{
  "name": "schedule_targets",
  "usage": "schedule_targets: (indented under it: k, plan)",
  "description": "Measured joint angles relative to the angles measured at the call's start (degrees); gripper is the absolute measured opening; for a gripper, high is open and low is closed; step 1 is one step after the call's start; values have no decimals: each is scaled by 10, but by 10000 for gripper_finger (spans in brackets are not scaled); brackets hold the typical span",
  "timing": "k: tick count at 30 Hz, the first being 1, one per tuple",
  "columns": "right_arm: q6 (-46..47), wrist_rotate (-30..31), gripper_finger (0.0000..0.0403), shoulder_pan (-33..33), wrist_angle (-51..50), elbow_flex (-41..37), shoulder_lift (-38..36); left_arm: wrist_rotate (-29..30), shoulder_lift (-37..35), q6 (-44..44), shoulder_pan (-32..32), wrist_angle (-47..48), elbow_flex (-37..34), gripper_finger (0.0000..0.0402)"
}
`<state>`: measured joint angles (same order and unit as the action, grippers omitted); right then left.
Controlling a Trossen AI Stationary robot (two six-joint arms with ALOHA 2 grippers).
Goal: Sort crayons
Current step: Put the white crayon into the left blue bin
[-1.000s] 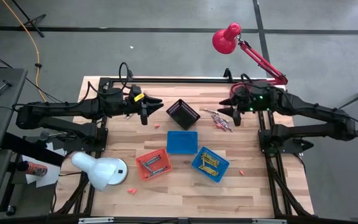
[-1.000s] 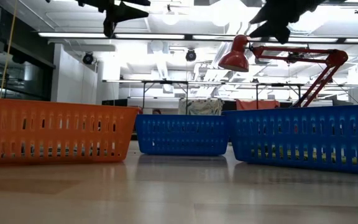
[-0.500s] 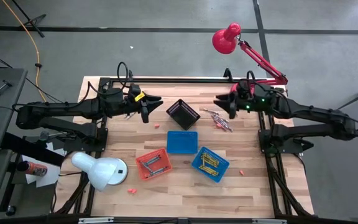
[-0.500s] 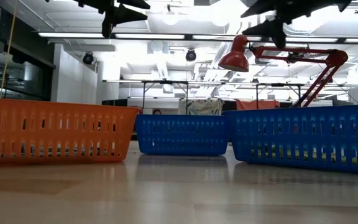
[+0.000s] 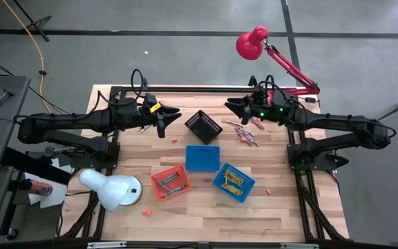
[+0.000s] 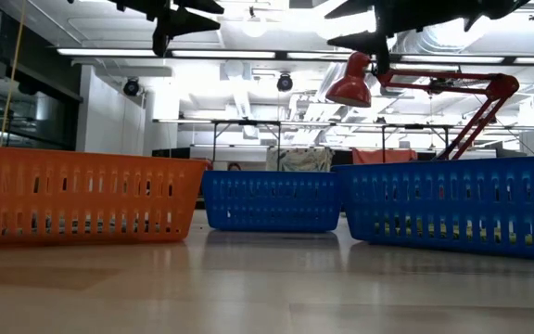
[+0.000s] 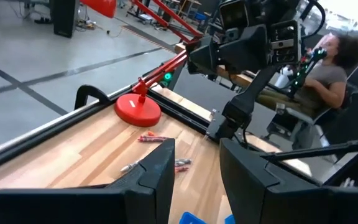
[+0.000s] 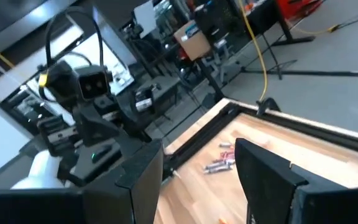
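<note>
A pile of thin mixed-colour crayons [image 5: 244, 131] lies on the wood table right of the black basket [image 5: 204, 126]. Some of these crayons also show in the left wrist view [image 7: 160, 139]; the right wrist view [image 8: 219, 163] shows other crayons, near my left arm. More crayons lie in the orange basket [image 5: 171, 182] and in the right blue basket [image 5: 233, 182]. My left gripper [image 5: 170, 116] hangs open and empty left of the black basket. My right gripper [image 5: 232, 106] hangs open and empty above the table, just beyond the pile toward the far side and the left.
A second blue basket [image 5: 203, 158] sits mid-table. Single crayons lie loose on the table: one near the black basket [image 5: 175, 138], one near the front edge [image 5: 146, 211] and one at the right [image 5: 269, 191]. A white lamp [image 5: 112, 188] stands at front left, and a red lamp's base [image 7: 138, 111] at the far right. A person [image 7: 328, 56] sits beyond the table.
My right gripper has gone toward the table's left edge, passing over the crayon pile toward the black basket, and has tipped up from a downward slant to nearly level. It stays open and empty.
</note>
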<state>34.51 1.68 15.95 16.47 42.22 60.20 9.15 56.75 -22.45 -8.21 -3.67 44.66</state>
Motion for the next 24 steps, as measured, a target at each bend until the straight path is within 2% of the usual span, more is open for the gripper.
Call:
schedule_targets:
  k: [7, 11, 13, 18, 24]
  plan:
    - [-14, -12, 195, -15, 42, 0, 18, 3, 0, 18, 0, 28, 0, 113]
    - [-15, -13, 195, -15, 53, 0, 17, 61, 0, -22, -2, 96, 0, 113]
    - [-15, -13, 195, -15, 53, 0, 17, 85, 0, -59, -13, 145, 9, 113]
    - [-15, -13, 195, -15, 53, 0, 17, 85, 0, -155, -62, 301, 34, 113]
    - [1, -13, 195, -15, 53, 0, 17, 73, 4, -198, -115, 484, 35, 113]
